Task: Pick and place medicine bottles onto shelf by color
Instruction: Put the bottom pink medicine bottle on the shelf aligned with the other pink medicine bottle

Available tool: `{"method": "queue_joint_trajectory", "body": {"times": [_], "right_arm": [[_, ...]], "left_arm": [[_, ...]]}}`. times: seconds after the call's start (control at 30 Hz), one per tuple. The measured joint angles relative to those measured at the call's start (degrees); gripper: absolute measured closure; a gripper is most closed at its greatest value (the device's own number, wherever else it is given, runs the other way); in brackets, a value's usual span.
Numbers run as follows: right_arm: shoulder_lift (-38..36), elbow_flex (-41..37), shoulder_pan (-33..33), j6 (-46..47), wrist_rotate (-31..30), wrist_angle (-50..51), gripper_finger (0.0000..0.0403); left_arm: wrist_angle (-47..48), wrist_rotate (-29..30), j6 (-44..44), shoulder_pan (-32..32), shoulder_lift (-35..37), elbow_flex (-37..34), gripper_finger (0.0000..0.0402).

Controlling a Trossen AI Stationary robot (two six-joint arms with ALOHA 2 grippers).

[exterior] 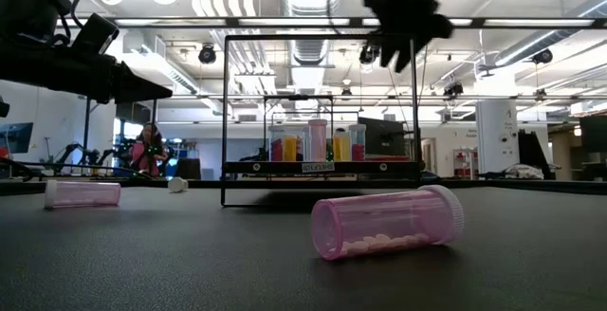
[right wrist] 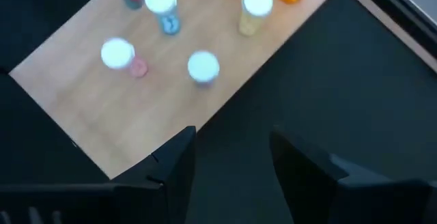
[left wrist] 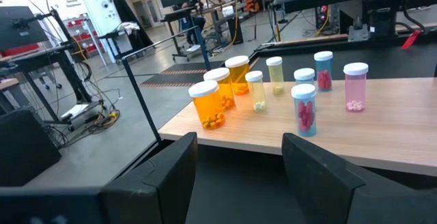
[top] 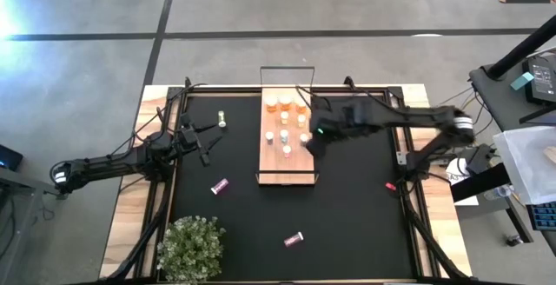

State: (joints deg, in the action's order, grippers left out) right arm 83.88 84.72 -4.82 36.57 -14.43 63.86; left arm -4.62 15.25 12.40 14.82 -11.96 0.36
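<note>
Bottles [top: 284,122] crowd the shelf [top: 300,168]; right claw [top: 310,146] gapes empty beside it.

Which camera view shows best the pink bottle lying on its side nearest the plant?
The low view: the pink bottle lies at the left, farther from the camera than the other pink one. The high view shows it only as a tiny shape. Neither wrist view shows it.

Bottles [left wrist: 273,91] upright on shelf [left wrist: 382,142] — tool [left wrist: 239,166] empty.
</note>
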Motion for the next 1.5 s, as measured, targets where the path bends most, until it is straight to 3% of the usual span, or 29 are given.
{"method": "queue_joint_trajectory", "body": {"times": [0.2,0.43,0.57,0.8,1.07,1.3,1.5], "right_arm": [[-9.9,-16.1,8.1,9.7,-4.1,-8.1,0.0225],[-14.5,-26.5,18.5,17.5,-7.2,-15.5,0.0225],[-14.9,-29.3,25.7,19.8,-10.4,-18.5,0.0225],[-14.4,-31.7,38.8,33.9,-20.6,-19.5,0.0225],[-12.4,-32.2,50.0,35.4,-29.2,-22.2,0.0225],[-8.2,-31.5,54.2,37.5,-28.5,-26.6,0.0225],[-3.3,-31.5,54.3,24.7,-21.1,-37.6,0.0225]], "left_arm": [[0.0,0.0,0.0,0.0,0.0,0.0,0.0203],[0.0,0.0,0.0,0.0,0.0,0.0,0.0203],[0.0,0.0,0.0,0.0,0.0,0.0,0.0203],[0.0,0.0,0.0,0.0,0.0,0.0,0.0203],[0.0,0.0,0.0,0.0,-0.1,0.0,0.0203],[0.0,0.0,0.0,0.0,0.0,0.0,0.0203],[0.0,0.0,0.0,0.0,0.0,0.0,0.0203]]}}
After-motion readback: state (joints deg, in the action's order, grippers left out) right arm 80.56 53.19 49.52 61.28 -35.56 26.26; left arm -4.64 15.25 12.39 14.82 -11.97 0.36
